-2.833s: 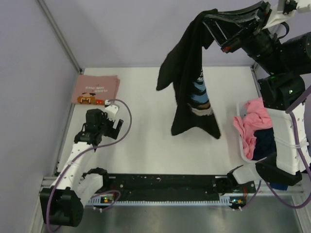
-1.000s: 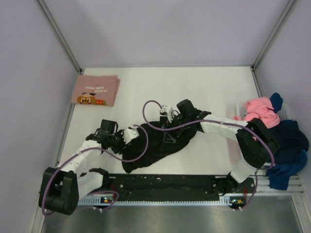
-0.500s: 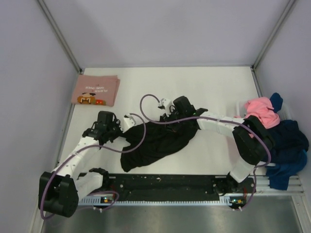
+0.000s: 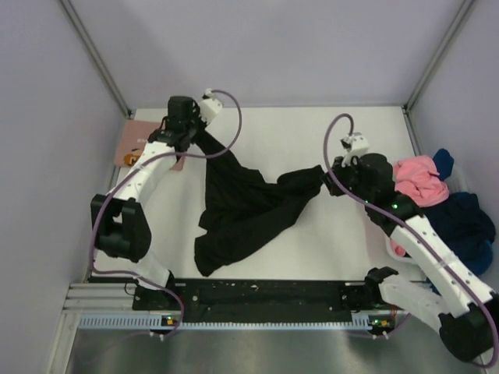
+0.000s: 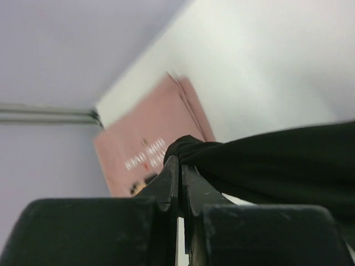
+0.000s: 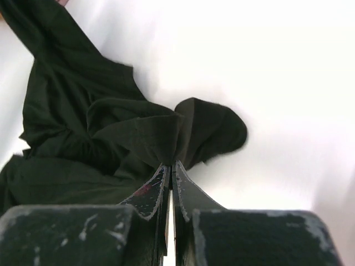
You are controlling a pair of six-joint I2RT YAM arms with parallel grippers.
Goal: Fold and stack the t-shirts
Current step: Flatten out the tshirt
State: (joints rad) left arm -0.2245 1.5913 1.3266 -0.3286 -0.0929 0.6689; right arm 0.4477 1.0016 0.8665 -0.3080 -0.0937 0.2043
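Observation:
A black t-shirt (image 4: 245, 206) hangs stretched between both arms over the white table (image 4: 312, 132), its lower part bunched on the surface. My left gripper (image 4: 195, 134) is shut on one corner of it at the back left; in the left wrist view the black t-shirt (image 5: 277, 155) bunches at the tips of the left gripper (image 5: 180, 160). My right gripper (image 4: 326, 173) is shut on the opposite corner at mid right; the black t-shirt (image 6: 111, 138) gathers at the right gripper (image 6: 171, 165). A folded pink t-shirt (image 4: 136, 148) lies at the back left, partly under the left arm.
A pile of t-shirts, pink (image 4: 417, 178) and navy (image 4: 468, 222), sits in a white basket (image 4: 383, 173) at the right edge. Purple walls enclose the table on three sides. The arms' black base rail (image 4: 265, 294) runs along the near edge.
Both grippers have shut on the black t-shirt and pulled apart, the left up to the back left corner, the right toward the right, stretching the cloth between them.

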